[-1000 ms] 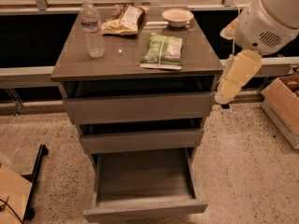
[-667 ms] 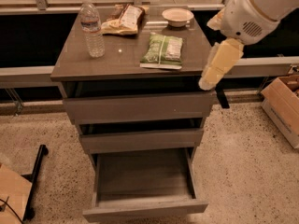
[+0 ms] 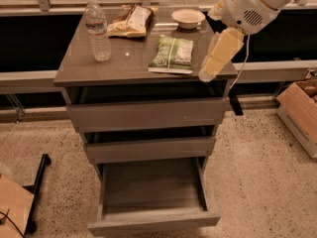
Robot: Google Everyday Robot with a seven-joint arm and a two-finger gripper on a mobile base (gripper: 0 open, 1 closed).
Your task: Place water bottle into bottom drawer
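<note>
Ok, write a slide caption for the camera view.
End effector by the right front corner of the cabinet; water bottle upright on its left side; bottom drawer open.

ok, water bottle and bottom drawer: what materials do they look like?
Water bottle: clear ribbed plastic, glossy, see-through. Bottom drawer: grey-brown wood or laminate, matte; can't tell which. Tool: cream, probably plastic, hanging over the right front corner of the cabinet top.

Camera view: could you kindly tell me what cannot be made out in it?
All in the camera view:
- Pincer, seen against the cabinet top's right front edge: arm cut off by the top edge.
- Water bottle: label print too small.
- Top drawer: inside shadowed under the cabinet top.
- Cardboard box: cut by the right edge.
</note>
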